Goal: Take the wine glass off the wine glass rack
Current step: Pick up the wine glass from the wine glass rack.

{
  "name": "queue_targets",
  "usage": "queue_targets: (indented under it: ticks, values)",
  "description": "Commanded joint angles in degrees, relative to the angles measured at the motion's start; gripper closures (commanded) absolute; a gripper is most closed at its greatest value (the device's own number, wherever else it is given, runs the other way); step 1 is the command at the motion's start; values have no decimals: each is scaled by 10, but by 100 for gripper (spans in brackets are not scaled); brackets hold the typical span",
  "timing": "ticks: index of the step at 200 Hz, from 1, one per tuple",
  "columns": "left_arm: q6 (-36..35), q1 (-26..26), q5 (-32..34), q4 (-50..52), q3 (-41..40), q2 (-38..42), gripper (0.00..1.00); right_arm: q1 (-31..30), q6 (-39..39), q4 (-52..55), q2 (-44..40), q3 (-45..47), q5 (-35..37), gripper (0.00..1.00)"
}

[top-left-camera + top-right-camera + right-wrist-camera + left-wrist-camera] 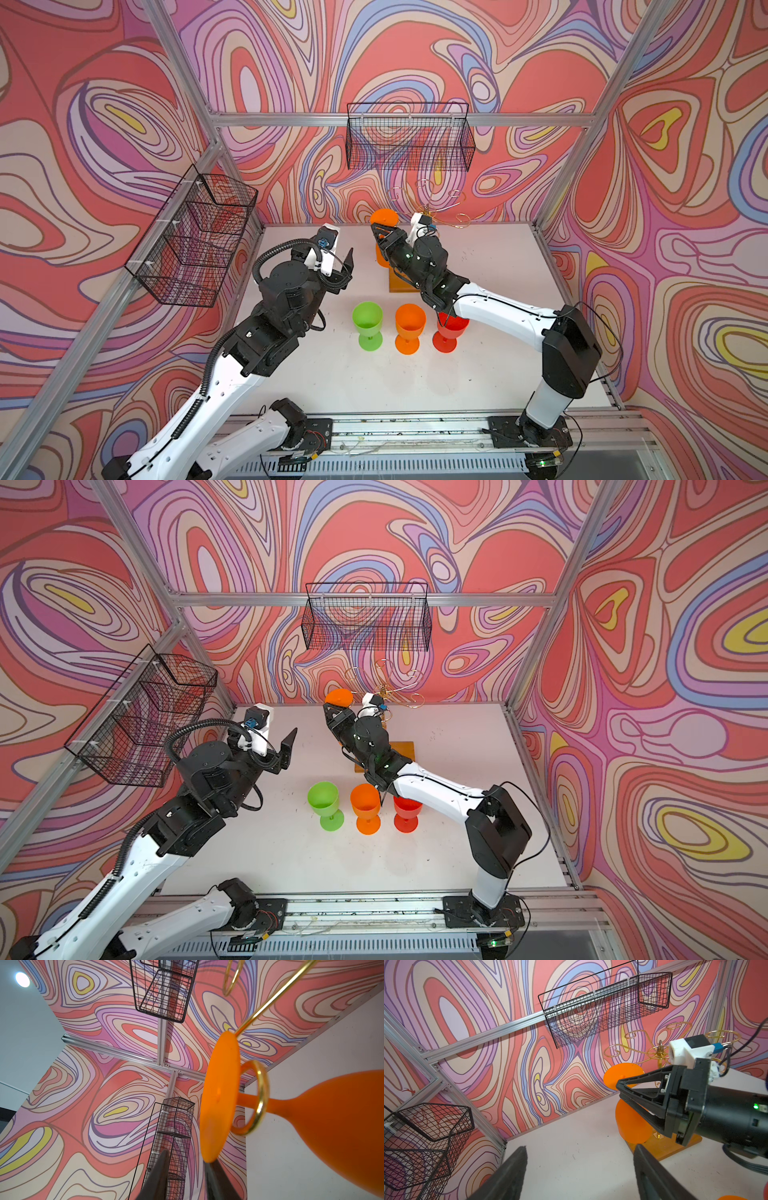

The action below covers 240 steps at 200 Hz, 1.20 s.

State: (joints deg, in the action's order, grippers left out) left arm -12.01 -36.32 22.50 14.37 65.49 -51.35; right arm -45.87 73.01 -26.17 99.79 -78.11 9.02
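An orange wine glass hangs upside down on the gold wire wine glass rack, which stands on a wooden base. Its stem passes through a gold ring, with the foot disc above and the bowl below. My right gripper is open with a narrow gap. One fingertip lies at the rim of the foot, and nothing sits between the fingers. My left gripper hovers wide open and empty over the table, left of the rack.
A green glass, an orange glass and a red glass stand upright in a row on the white table, the red one under my right forearm. Black mesh baskets hang on the back wall and the left wall.
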Motion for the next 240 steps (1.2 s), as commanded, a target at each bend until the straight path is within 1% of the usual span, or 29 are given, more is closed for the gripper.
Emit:
queue_targets:
  ticks: [1,58,117,121,154,182,199,240]
  values:
    - [-8,4,0,3,-4,7,20,3,8,27,5,6,14,70]
    - [-9,4,-1,3,-3,7,20,3,15,29,-4,20,29,69]
    - [-3,4,-14,2,1,0,21,4,40,6,-2,37,53,65]
    - [-3,3,-15,18,2,0,20,4,40,4,-3,38,54,65]
    - [-2,3,-14,25,2,3,20,3,41,3,-9,44,60,66]
    - [-2,4,-14,24,1,5,20,1,39,14,-10,38,53,71]
    - [-3,4,-13,22,-1,7,20,1,38,20,-10,36,50,81]
    - [-5,3,-9,20,-5,10,20,0,43,21,-6,38,44,82]
